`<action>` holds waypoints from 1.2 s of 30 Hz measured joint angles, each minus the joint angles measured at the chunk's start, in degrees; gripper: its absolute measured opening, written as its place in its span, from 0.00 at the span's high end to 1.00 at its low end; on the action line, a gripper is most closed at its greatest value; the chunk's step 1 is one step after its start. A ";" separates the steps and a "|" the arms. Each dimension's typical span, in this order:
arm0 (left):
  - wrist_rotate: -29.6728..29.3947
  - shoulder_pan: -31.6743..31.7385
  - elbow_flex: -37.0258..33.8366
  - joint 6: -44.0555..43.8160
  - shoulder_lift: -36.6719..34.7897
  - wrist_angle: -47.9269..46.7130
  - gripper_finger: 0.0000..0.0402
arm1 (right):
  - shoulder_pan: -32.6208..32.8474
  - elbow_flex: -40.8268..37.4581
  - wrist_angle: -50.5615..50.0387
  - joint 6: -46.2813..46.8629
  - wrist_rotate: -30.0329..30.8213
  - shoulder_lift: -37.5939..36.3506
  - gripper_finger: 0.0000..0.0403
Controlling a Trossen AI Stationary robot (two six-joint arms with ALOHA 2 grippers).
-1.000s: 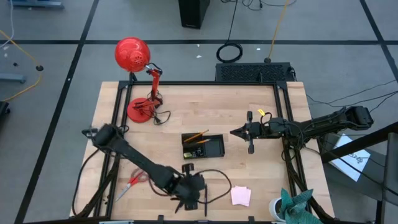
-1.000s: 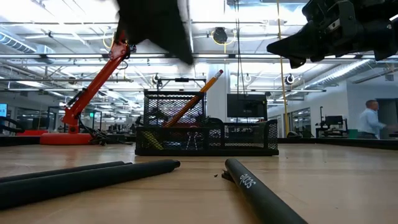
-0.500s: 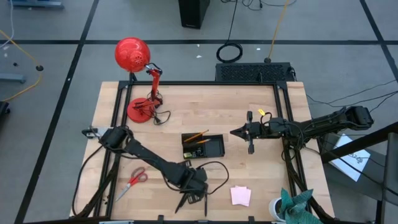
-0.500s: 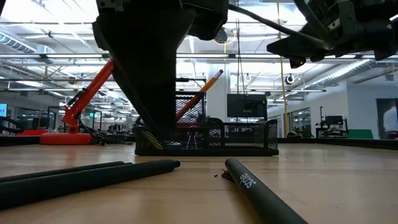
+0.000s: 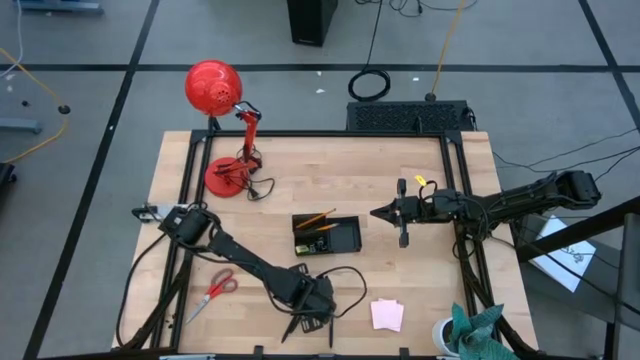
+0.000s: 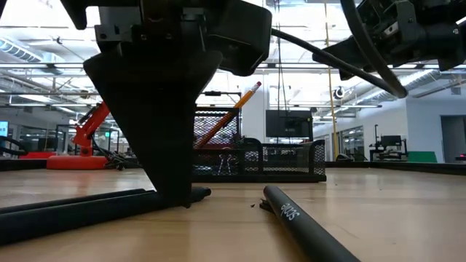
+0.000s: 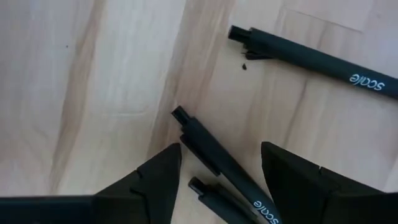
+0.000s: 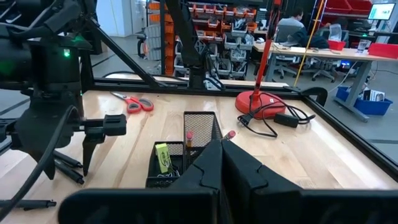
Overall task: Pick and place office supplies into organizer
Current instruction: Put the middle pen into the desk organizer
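Two thin dark pens (image 7: pixel 208 152) lie side by side on the wood near the table's near edge. My left gripper (image 7: pixel 221 149) is open and points down over them, one finger on each side of their ends. A third pen (image 7: pixel 311 59) lies apart from these. In the high view, my left gripper (image 5: pixel 312 318) is in front of the black organizer (image 5: pixel 327 235), which holds orange pencils (image 5: pixel 318 217). The red-handled scissors (image 5: pixel 217 290) and the pink sticky-note pad (image 5: pixel 387 315) lie flat on the table. My right gripper (image 5: pixel 378 213) waits shut, held level to the right of the organizer.
A red desk lamp (image 5: pixel 225 175) stands at the far left with its cord on the table. A black frame runs along the table's edges. A cup with a teal cloth (image 5: pixel 465 332) sits at the near right corner. Bare wood lies between the organizer and the pens.
My left gripper has come down toward the pens at the table's near edge and tipped steeper, so its fingers now reach the tabletop beside them. The pens have not moved.
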 joint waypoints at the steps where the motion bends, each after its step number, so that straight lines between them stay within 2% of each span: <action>1: 0.13 0.00 -0.02 0.43 0.03 0.12 0.44 | -0.02 0.00 -0.01 0.00 0.00 0.00 1.00; 5: 0.38 0.16 -0.11 1.58 -0.15 -0.32 0.53 | 0.00 0.00 0.15 0.00 0.00 0.00 1.00; 12: 1.54 1.22 -0.24 1.90 -0.12 -0.63 0.85 | -0.02 0.00 0.13 0.00 0.01 -0.01 1.00; 15: 2.28 1.25 -0.07 2.38 -0.10 2.43 0.96 | 0.00 0.00 0.11 0.00 0.00 0.00 1.00; 17: 2.32 1.22 -0.08 3.84 -0.01 3.87 0.97 | 0.00 0.00 0.14 0.00 0.00 0.00 1.00; 23: 1.44 1.22 -0.20 10.35 -0.43 7.89 0.89 | 0.00 0.00 0.13 0.00 0.00 0.00 1.00; 31: 0.48 1.84 -0.22 14.81 -0.78 8.15 0.97 | -0.02 0.00 0.11 0.61 0.00 0.00 1.00; 36: 0.07 2.35 -0.42 17.30 -1.79 8.39 0.96 | 0.00 0.00 -0.24 0.62 0.00 0.00 1.00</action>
